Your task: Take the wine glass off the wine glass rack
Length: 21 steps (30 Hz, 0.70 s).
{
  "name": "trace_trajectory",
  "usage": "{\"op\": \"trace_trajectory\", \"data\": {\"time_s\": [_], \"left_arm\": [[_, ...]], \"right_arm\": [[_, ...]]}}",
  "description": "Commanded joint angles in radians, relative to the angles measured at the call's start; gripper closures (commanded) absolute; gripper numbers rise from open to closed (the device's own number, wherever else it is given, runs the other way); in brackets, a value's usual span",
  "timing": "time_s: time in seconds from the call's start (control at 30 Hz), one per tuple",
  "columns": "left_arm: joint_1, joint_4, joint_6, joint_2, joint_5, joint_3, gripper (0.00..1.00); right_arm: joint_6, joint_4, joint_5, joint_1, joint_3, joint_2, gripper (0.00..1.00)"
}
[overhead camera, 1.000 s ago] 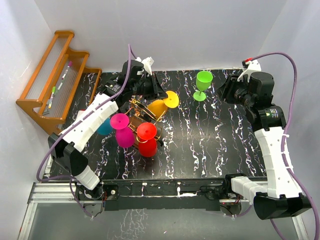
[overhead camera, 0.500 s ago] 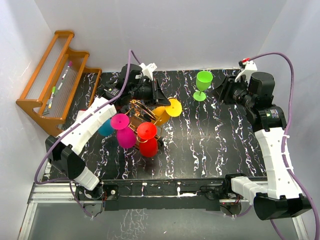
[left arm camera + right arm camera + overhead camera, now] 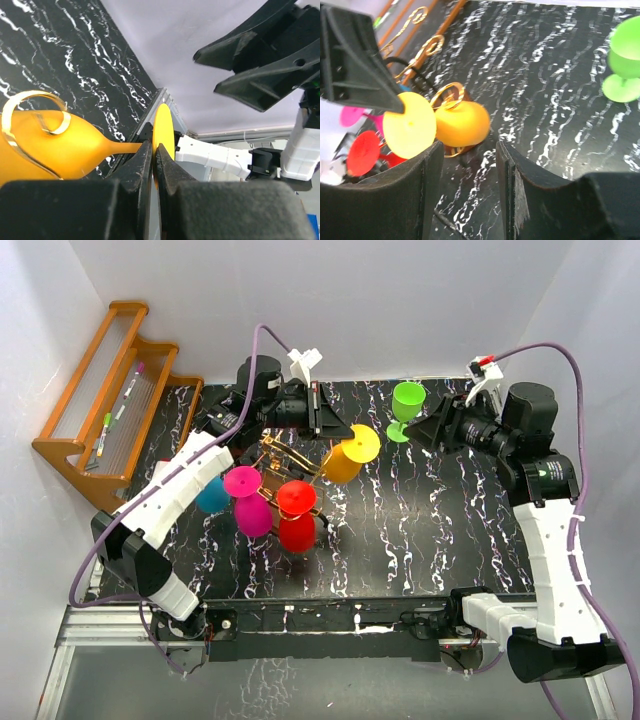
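Observation:
The wine glass rack (image 3: pixel 283 454) is a golden wire frame in the middle left of the table. My left gripper (image 3: pixel 333 424) is shut on the round foot (image 3: pixel 163 131) of a yellow-orange wine glass (image 3: pixel 346 458), which hangs upside down at the rack's right end. A scroll of the rack (image 3: pixel 36 101) curls over its bowl (image 3: pixel 47 151). The right wrist view also shows the glass (image 3: pixel 463 123). My right gripper (image 3: pixel 428 430) is open and empty, just right of the glass and apart from it. Pink (image 3: pixel 243 497), red (image 3: pixel 295 516) and teal (image 3: pixel 210 496) glasses hang on the rack.
A green wine glass (image 3: pixel 405 409) stands upright on the black marbled table (image 3: pixel 420 520) at the back, beside my right gripper, and also shows in the right wrist view (image 3: pixel 626 54). An orange-brown stepped shelf (image 3: pixel 112 390) with pens stands at the far left.
My left gripper has moved right with the yellow-orange glass, drawing it out along the rack. My right gripper has swung left toward the glass.

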Motion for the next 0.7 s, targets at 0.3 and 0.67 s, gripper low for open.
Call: {"op": "trace_trajectory", "data": {"time_s": [0.3, 0.67], "left_arm": [[0.000, 0.301, -0.066, -0.011, 0.134, 0.068, 1.00], [0.000, 0.392, -0.127, 0.020, 0.176, 0.064, 1.00]], "right_arm": [[0.130, 0.154, -0.536, 0.013, -0.029, 0.014, 0.50], [0.171, 0.217, -0.567, 0.022, -0.017, 0.049, 0.50]]}}
